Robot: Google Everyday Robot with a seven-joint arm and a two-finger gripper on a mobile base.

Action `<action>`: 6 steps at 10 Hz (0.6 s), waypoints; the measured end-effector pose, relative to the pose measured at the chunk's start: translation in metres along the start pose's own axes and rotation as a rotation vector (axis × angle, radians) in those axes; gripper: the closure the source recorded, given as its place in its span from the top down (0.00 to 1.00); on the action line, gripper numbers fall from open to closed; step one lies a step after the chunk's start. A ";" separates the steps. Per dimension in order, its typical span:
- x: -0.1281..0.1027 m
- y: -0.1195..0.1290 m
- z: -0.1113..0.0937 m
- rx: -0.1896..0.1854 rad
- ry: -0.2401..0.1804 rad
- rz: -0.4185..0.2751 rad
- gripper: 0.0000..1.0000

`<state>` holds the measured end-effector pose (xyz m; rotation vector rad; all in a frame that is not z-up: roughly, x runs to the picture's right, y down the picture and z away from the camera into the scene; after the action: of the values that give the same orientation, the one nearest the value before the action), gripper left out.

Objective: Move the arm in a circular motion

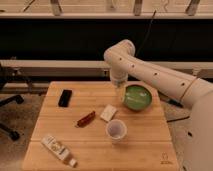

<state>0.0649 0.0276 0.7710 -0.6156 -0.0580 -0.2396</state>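
Note:
The arm (150, 72) is big and white, built of thick rounded segments with small dark dots. It reaches in from the right edge, bends at a bulky joint (120, 54) above the table's back edge and points straight down. The gripper (119, 90), at the pale yellowish tip, hangs well above the wooden table (50, 125), close to the left rim of a green bowl (137, 97). Nothing shows in its grasp.
On the table lie a black phone (65, 97), a red-brown bar (86, 118), a small white packet (107, 113), a white cup (116, 130) and a lying bottle (59, 148). A dark window wall runs behind, and a chair base (7, 127) stands at the left.

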 end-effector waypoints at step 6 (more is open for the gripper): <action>-0.013 0.034 0.000 -0.024 -0.045 0.020 0.58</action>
<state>0.0604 0.0572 0.7498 -0.6450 -0.0930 -0.2073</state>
